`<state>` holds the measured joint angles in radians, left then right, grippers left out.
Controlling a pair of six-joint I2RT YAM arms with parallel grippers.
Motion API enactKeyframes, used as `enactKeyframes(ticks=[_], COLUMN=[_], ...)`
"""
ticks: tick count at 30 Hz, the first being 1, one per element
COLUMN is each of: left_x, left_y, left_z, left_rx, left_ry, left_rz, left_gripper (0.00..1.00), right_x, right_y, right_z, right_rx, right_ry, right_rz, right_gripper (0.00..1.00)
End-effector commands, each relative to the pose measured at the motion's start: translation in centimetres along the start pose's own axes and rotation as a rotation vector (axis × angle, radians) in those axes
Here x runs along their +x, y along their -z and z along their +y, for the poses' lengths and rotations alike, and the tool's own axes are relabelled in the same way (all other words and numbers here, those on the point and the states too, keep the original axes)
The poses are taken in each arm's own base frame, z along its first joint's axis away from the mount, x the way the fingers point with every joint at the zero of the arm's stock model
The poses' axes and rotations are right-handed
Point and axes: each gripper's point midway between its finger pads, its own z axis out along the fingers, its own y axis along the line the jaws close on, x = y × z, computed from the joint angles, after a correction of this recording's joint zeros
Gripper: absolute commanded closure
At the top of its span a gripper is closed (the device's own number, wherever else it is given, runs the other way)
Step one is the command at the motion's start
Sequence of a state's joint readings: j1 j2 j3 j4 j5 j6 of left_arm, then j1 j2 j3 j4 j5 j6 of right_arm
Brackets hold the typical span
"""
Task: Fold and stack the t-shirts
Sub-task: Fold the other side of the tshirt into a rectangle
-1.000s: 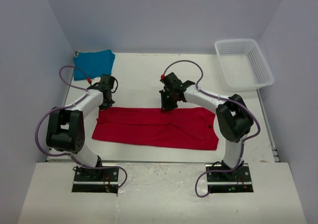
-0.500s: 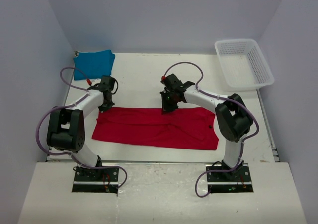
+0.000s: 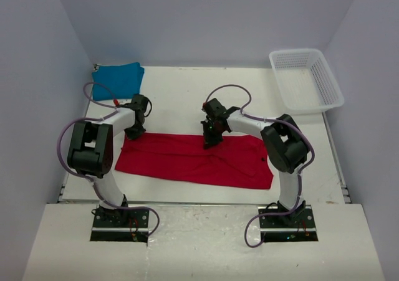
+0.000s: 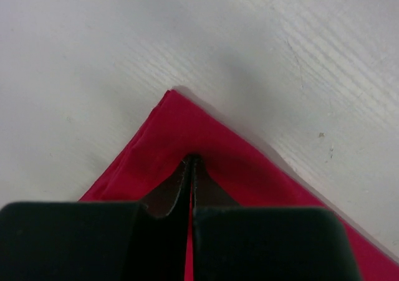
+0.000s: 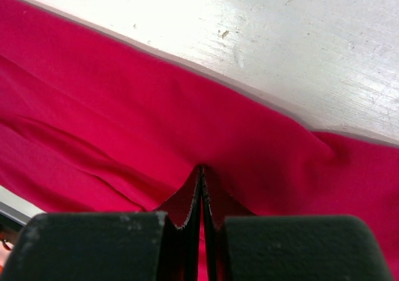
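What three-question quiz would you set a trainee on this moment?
1. True or false: the left end effector and the right end effector are both shut on the red t-shirt.
2. Where does the teal-blue t-shirt lie? A in the white basket; B at the far left corner of the table; C under the red t-shirt.
3. Fill in: in the left wrist view, the left end effector pinches the red t-shirt at its ___.
Key: 1 true; 2 B; 3 corner.
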<state>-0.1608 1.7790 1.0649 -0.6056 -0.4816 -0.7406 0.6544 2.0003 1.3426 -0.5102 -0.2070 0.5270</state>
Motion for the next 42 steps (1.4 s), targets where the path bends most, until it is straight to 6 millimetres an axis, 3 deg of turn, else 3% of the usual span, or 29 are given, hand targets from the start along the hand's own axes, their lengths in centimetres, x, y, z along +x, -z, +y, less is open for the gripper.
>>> enactKeyframes(ticks=[1, 8, 15, 20, 25, 27, 29, 30, 33, 34, 35, 38, 42], left_x=[-1.3, -3.8, -6.2, -9.2, -10.3, -11.4, -10.8, -12.1, -11.9, -10.4, -10.5, -9.0, -6.7], left_y=[-1.0, -0.7, -1.2, -0.6, -2.3, -1.0, 0.1, 2.3, 5.2, 5.2, 6.4, 6.8, 5.4], left_z=[-0.4, -0.4, 1.2, -0.8, -2.2, -2.9, -2.7, -2.3, -1.7, -1.8, -1.5, -1.1, -0.1], left_rx=[-0.015, -0.033, -0.065, 0.018, 0.021, 0.065, 0.082, 0.112, 0.212, 0.252, 0.287, 0.314, 0.255], left_ry=[0.041, 0.066, 0.122, 0.142, 0.12, 0.148, 0.149, 0.198, 0.223, 0.202, 0.204, 0.17, 0.126], left_rz=[-0.016, -0.053, -0.079, -0.118, -0.091, -0.114, -0.146, -0.207, -0.266, -0.238, -0.26, -0.24, -0.172], left_gripper=[1.0, 1.0, 1.0, 1.0, 1.0, 1.0, 1.0, 1.0, 1.0, 0.99, 0.98, 0.98, 1.0], right_x=[0.4, 1.6, 2.7, 3.1, 3.0, 2.8, 2.6, 2.6, 1.9, 1.7, 1.2, 0.6, -0.5], right_y=[-0.8, -2.5, -3.7, -4.0, -3.9, -3.6, -3.4, -3.3, -2.4, -2.1, -1.4, 0.3, 3.3], right_z=[-0.2, -1.2, -1.9, -2.2, -2.0, -1.7, -1.7, -1.7, -1.4, -1.2, -0.7, 0.0, 0.3], right_rx=[-0.002, 0.028, 0.039, 0.048, 0.04, 0.038, 0.042, 0.048, 0.059, 0.056, 0.046, 0.047, 0.073], right_ry=[-0.011, -0.036, -0.054, -0.059, -0.058, -0.048, -0.041, -0.036, -0.02, -0.017, -0.01, 0.01, 0.023], right_rz=[0.0, 0.047, 0.079, 0.091, 0.091, 0.081, 0.072, 0.068, 0.032, 0.025, 0.008, -0.026, -0.104], right_gripper=[1.0, 1.0, 1.0, 1.0, 1.0, 1.0, 1.0, 1.0, 1.0, 1.0, 1.0, 1.0, 1.0])
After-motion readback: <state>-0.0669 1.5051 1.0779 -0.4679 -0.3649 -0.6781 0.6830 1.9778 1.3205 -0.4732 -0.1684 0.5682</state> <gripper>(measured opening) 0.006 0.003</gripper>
